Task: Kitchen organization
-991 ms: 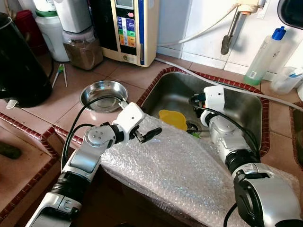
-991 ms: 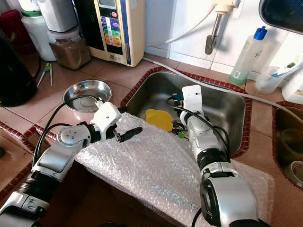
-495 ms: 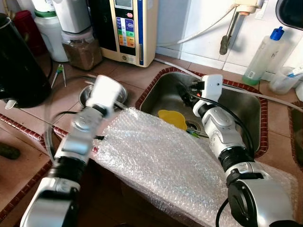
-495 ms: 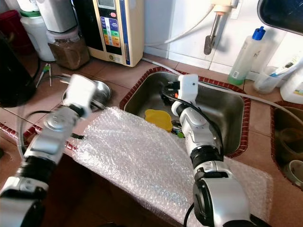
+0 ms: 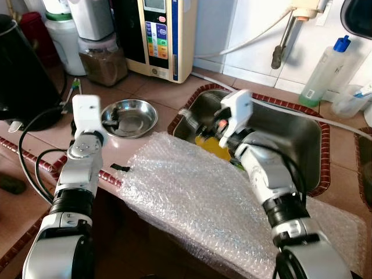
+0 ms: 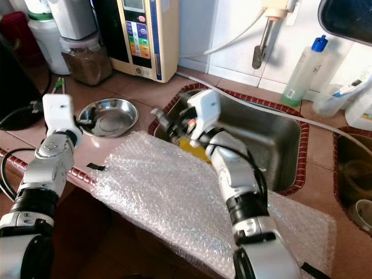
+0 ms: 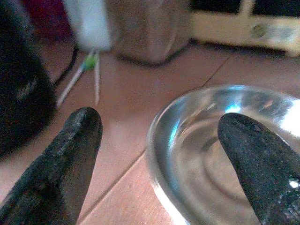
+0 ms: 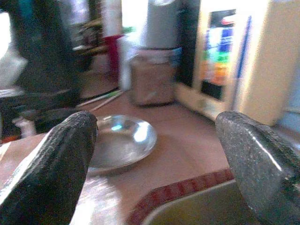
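A shallow steel bowl (image 5: 131, 116) sits on the tiled counter to the left of the sink (image 5: 302, 136). My left gripper (image 5: 111, 120) is low at the bowl's left rim. In the left wrist view it is open (image 7: 159, 140), and the bowl's rim (image 7: 187, 154) lies between the fingers. My right gripper (image 6: 164, 121) hovers over the sink's left edge, pointing toward the bowl, open and empty (image 8: 154, 154). A yellow item (image 5: 214, 146) lies in the sink, partly hidden by my right arm. A bubble wrap sheet (image 5: 203, 197) covers the counter's front edge.
A black kettle (image 5: 23, 70) stands at the far left. A jar of brown powder (image 5: 103, 58) and a water appliance (image 5: 157, 35) line the back wall. Green-tipped chopsticks (image 5: 74, 87) lie near the bowl. A blue-capped bottle (image 5: 325, 67) stands right of the tap (image 5: 282, 46).
My left arm has swung from over the bubble wrap out to the left and to the bowl. My right gripper has risen from inside the sink and turned toward its left edge.
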Controlling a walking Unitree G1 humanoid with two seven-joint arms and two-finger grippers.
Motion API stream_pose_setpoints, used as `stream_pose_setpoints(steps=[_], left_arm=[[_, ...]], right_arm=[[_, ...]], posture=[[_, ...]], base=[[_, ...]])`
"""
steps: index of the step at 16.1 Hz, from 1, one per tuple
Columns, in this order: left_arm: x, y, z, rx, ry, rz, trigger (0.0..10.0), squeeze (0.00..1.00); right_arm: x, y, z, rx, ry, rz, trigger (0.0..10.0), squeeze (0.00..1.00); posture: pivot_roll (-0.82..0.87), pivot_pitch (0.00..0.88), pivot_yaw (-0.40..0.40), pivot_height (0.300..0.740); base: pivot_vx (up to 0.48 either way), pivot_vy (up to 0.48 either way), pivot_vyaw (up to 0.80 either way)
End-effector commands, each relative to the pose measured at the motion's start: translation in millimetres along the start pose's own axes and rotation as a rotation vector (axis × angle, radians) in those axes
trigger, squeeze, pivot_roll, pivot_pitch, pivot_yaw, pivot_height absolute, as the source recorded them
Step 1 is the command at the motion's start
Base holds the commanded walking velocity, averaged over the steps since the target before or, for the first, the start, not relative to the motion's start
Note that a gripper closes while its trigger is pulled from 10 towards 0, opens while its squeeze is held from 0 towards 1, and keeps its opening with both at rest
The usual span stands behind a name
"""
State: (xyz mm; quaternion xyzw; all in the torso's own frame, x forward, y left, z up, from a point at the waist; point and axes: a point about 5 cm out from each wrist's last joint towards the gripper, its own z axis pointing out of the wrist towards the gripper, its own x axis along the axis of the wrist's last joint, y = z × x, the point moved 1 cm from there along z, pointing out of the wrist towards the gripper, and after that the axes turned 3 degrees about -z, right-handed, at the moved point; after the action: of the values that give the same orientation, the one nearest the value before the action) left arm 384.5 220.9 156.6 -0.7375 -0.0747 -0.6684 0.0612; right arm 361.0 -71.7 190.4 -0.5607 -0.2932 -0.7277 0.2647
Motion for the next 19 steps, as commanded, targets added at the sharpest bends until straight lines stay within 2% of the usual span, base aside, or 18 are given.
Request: stream_pose_setpoints(steps=[1,2,3,5,8,11,12,13,14,19], left_arm=[[-1.5,4.1,2.1,-0.018,-0.039,-0.074,10.0,0.00],[-7.5,5.5,2.8,-0.013,-0.080,-0.109,10.0,0.00],[-10.3,5.1,3.3,-0.003,-0.096,-0.105,10.0,0.00],[-16.2,4.6,4.0,0.023,-0.142,-0.181,10.0,0.00],[-17.2,9.1,6.8,-0.026,-0.180,-0.248,10.0,0.00],[-14.4,14.1,8.9,-0.062,-0.186,-0.238,10.0,0.00],[-16.9,18.8,8.6,-0.083,-0.213,-0.240,0.0,0.00],[-18.2,21.6,8.2,-0.096,-0.226,-0.247,0.0,0.00],[-23.0,30.7,6.7,-0.134,-0.260,-0.266,0.0,0.00],[-29.9,26.4,5.3,-0.111,-0.293,-0.328,0.0,0.00]], right_arm=[[1.1,0.3,-2.7,0.022,-0.027,-0.030,10.0,0.00],[0.3,-0.1,-5.6,0.021,-0.041,-0.028,10.0,0.00],[0.5,-1.0,-7.0,0.024,-0.045,-0.023,10.0,0.00],[1.7,-6.3,-5.9,0.044,-0.052,-0.029,10.0,0.00],[0.4,-11.1,-4.6,0.061,-0.059,-0.037,10.0,0.00],[0.0,-11.4,-5.7,0.064,-0.066,-0.039,10.0,0.00],[0.1,-11.4,-6.5,0.064,-0.070,-0.041,10.0,0.00],[0.1,-11.5,-6.9,0.064,-0.071,-0.041,10.0,0.00],[0.0,-11.9,-8.0,0.066,-0.075,-0.047,10.0,0.00],[-0.3,-12.1,-8.1,0.069,-0.082,-0.048,10.0,0.00]], posture=[[0.03,0.029,0.004,0.740],[0.03,0.031,0.003,0.740],[0.03,0.031,0.003,0.740],[0.03,0.033,0.005,0.740],[0.03,0.032,0.007,0.740],[0.03,0.034,0.007,0.740],[0.03,0.034,0.007,0.740],[0.03,0.034,0.007,0.740],[0.03,0.035,0.009,0.740],[0.03,0.039,0.002,0.740]], base=[[0.000,0.000,0.00],[0.000,0.000,0.00],[0.000,0.000,0.00],[0.000,0.000,0.00],[0.000,0.000,0.00],[0.000,0.000,0.00],[0.000,0.000,0.00],[0.000,0.000,0.00],[0.000,0.000,0.00],[0.000,0.000,0.00]])
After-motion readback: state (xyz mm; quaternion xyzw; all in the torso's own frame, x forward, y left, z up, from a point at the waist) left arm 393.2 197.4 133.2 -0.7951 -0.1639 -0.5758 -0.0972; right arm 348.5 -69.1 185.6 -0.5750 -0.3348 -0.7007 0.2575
